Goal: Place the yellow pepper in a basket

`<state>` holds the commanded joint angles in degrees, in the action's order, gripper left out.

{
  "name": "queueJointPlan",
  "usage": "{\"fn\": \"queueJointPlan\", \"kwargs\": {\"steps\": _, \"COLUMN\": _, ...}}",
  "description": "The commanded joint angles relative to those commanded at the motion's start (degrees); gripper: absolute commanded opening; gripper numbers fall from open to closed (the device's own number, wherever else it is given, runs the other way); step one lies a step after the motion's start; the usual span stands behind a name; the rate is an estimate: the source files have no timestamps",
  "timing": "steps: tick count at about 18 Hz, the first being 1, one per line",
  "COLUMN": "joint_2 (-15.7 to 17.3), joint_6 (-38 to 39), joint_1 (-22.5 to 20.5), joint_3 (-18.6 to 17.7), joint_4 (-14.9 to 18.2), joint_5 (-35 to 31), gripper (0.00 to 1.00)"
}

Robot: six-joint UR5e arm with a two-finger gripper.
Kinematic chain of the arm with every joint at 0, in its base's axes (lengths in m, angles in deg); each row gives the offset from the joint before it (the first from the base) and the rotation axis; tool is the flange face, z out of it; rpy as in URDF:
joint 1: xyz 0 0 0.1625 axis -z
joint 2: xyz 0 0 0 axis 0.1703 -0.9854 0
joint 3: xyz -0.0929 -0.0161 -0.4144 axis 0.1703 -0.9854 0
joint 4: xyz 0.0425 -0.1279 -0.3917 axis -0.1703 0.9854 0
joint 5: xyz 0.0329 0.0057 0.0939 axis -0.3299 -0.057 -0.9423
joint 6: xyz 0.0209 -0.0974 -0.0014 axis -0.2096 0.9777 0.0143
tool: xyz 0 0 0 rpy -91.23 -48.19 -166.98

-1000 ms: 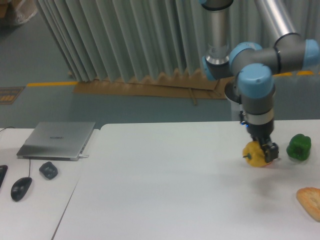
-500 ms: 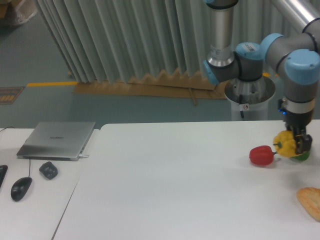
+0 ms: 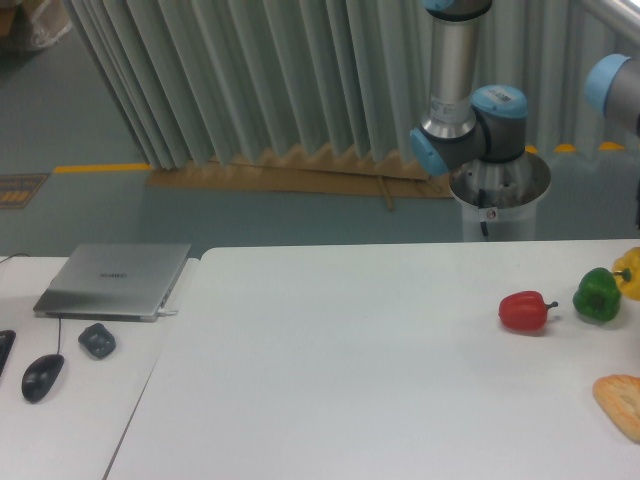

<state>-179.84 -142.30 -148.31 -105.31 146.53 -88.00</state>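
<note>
The yellow pepper [image 3: 630, 273] is at the far right edge of the view, partly cut off by the frame, just right of and behind the green pepper [image 3: 597, 294]. It appears to be carried. My gripper is almost wholly past the right edge. Only the blue elbow joint [image 3: 615, 90] and a dark sliver of the wrist [image 3: 637, 212] show above the pepper, and the fingers themselves are hidden. No basket shows in this view.
A red pepper [image 3: 524, 311] lies on the white table [image 3: 330, 380] left of the green pepper. A piece of bread [image 3: 621, 403] is at the right front. A laptop [image 3: 115, 280], a mouse [image 3: 42, 377] and a small dark object [image 3: 97, 340] sit at the left.
My arm has swung right with the yellow pepper, from beside the red pepper past the green pepper to the frame's right edge. The green pepper, partly hidden a second ago, is uncovered.
</note>
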Motion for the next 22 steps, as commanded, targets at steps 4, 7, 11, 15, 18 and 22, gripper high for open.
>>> {"fn": "queueJointPlan", "kwargs": {"steps": 4, "joint_2": -2.4, "joint_6": -0.4, "joint_1": -3.2, "joint_3": 1.0, "joint_4": -2.8, "joint_5": -0.1, "gripper": 0.44}}
{"fn": "queueJointPlan", "kwargs": {"steps": 7, "joint_2": -3.7, "joint_6": -0.3, "joint_1": -4.2, "joint_3": 2.6, "joint_4": -2.9, "joint_5": 0.0, "gripper": 0.44}}
{"fn": "queueJointPlan", "kwargs": {"steps": 11, "joint_2": -4.7, "joint_6": -2.2, "joint_1": -5.0, "joint_3": 3.7, "joint_4": -3.3, "joint_5": 0.0, "gripper": 0.43}}
{"fn": "queueJointPlan", "kwargs": {"steps": 15, "joint_2": -5.5, "joint_6": -4.4, "joint_1": -8.3, "joint_3": 3.4, "joint_4": -5.1, "joint_5": -0.4, "gripper": 0.43}}
{"fn": "queueJointPlan", "kwargs": {"steps": 18, "joint_2": -6.5, "joint_6": -8.0, "joint_1": -10.5, "joint_3": 3.5, "joint_4": -5.4, "joint_5": -0.4, "gripper": 0.43}}
{"fn": "queueJointPlan", "kwargs": {"steps": 22, "joint_2": -8.5, "joint_6": -8.3, "joint_1": -11.2, "joint_3": 4.1, "joint_4": -7.5, "joint_5": -0.5, "gripper": 0.44}}
